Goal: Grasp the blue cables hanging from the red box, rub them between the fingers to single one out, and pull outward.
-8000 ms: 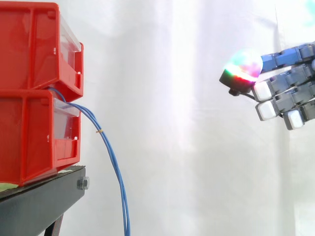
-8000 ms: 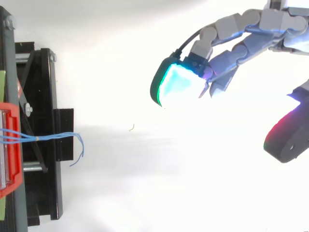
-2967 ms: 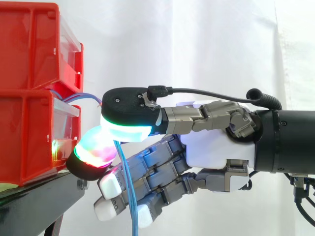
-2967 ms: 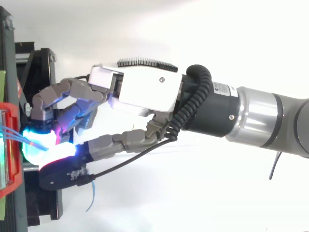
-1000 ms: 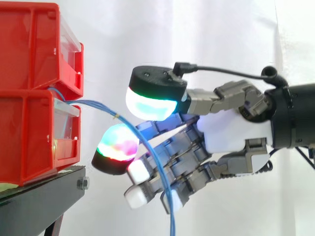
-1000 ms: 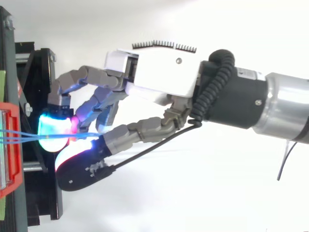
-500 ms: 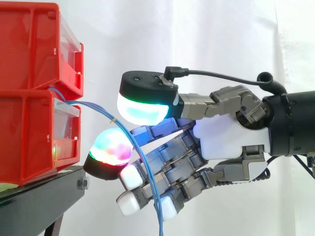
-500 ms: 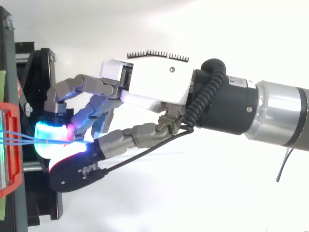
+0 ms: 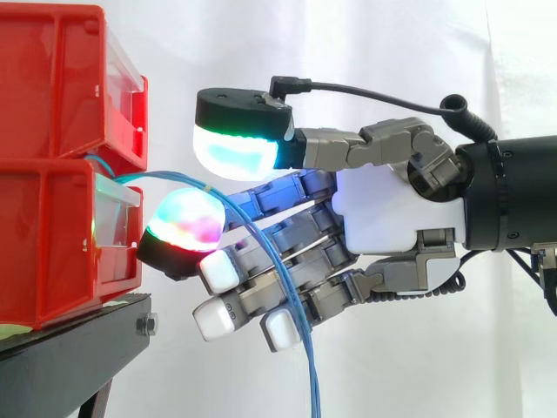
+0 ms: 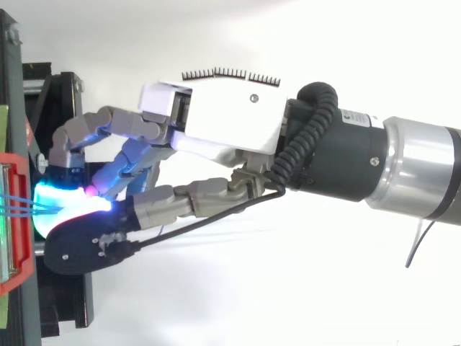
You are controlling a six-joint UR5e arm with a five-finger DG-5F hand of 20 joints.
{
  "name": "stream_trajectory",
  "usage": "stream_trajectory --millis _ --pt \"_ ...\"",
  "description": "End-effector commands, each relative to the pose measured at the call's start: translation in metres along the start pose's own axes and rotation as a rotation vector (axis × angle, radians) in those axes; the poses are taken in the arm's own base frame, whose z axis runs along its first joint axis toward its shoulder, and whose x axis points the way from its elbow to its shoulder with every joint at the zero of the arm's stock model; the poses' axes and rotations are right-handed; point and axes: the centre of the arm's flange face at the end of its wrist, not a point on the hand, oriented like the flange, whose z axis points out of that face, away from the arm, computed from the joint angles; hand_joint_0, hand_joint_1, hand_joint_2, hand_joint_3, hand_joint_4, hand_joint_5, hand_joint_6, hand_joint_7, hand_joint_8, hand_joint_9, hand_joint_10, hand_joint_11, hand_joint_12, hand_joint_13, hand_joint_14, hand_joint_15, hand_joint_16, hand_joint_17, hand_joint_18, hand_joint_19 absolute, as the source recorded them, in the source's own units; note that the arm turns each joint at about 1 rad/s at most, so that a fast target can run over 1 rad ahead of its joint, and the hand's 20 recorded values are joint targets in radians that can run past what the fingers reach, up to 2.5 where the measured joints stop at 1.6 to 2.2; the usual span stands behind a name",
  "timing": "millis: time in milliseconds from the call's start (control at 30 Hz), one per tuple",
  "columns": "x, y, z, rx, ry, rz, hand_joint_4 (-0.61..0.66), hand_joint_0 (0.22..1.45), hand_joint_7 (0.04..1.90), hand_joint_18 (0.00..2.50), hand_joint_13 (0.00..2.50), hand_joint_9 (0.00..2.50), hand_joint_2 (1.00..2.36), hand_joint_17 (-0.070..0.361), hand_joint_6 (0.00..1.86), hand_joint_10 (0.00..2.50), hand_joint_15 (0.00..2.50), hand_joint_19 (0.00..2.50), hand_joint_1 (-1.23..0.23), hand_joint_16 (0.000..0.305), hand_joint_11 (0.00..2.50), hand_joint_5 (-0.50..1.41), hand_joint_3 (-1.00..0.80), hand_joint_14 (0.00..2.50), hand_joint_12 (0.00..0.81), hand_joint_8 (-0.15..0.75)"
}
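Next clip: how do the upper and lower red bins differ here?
The upper red bin sits stacked on the lower red bin, which rests on the black stand. The blue cables leave over the lower bin's clear front; the upper bin's front has none. The hand pinches those cables level with the lower bin's top, below the upper bin. Both are red with clear front panels facing the hand.

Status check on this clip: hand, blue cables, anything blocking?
Hand partly closed on thin blue cables, pinched between glowing pads. Cables run from stacked red plastic bins, down across the fingers. No obstruction seen.
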Motion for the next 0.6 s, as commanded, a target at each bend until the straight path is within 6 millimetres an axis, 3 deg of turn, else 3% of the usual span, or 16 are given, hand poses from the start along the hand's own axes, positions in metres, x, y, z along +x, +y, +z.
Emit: stream_trajectory --millis 0,200,567 --pt "-0.0004 0.0005 0.0001 0.000 -0.001 0.001 0.25 0.59 1.00 0.92 0.86 0.91 1.01 0.134 0.74 0.01 0.54 0.68 -0.61 0.060 0.65 -0.15 -0.25 0.02 0.419 0.360" --pt "-0.0002 0.0006 0.0003 -0.002 0.000 0.000 0.26 0.56 0.97 0.90 0.84 0.89 1.01 0.136 0.76 0.01 0.53 0.68 -0.61 0.061 0.64 -0.16 -0.30 0.02 0.425 0.355" --pt "-0.0011 0.0005 0.0005 -0.002 0.002 0.001 0.27 0.58 1.13 0.90 0.84 0.91 1.01 0.141 0.64 0.01 0.53 0.68 -0.52 0.062 0.61 -0.11 -0.24 0.02 0.433 0.360"
